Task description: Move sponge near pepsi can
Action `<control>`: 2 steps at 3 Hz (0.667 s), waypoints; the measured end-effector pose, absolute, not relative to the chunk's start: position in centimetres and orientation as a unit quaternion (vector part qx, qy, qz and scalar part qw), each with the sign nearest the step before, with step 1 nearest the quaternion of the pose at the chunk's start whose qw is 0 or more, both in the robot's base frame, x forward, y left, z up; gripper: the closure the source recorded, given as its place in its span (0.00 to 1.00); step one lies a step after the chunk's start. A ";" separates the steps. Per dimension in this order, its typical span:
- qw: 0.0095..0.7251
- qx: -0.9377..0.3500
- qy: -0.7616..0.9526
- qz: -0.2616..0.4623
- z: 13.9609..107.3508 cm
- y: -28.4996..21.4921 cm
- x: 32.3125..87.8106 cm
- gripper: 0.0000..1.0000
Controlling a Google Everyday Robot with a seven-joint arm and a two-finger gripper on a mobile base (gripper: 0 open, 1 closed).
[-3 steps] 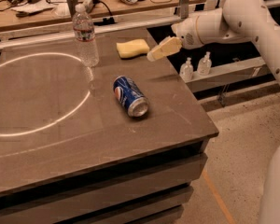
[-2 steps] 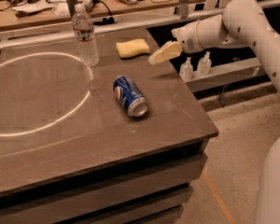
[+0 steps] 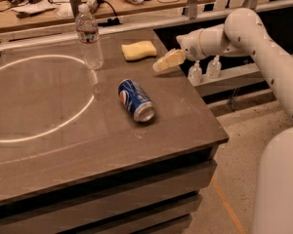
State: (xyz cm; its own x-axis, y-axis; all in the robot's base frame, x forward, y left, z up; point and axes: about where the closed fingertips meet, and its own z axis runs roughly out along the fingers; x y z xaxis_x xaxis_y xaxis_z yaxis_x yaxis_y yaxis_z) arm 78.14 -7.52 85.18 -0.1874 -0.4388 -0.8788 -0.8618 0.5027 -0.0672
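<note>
The dark brown counter (image 3: 49, 150) fills the foreground, with a thin bright ring of light (image 3: 86, 105) lying across its left half. Near the middle, the pepsi can (image 3: 136, 100) lies on its side, its silver end turned toward the front right and the round logo facing up. Farther back and to the right, the gripper (image 3: 159, 65) hangs just above the counter near its right edge. Its cream fingers are wide open with nothing between them, and they point left toward the sponge (image 3: 138, 50). The sponge lies flat near the counter's back edge, just beside the gripper but apart from it, and well apart from the can. A clear water bottle (image 3: 89, 38) stands upright left of the sponge. Beyond is a cluttered workbench (image 3: 49, 18).
</note>
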 end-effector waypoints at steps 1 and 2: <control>0.458 -0.454 0.729 0.230 84.8 -6.4 79.0 0.00; 0.455 -0.468 0.722 0.228 84.6 -5.0 80.0 0.00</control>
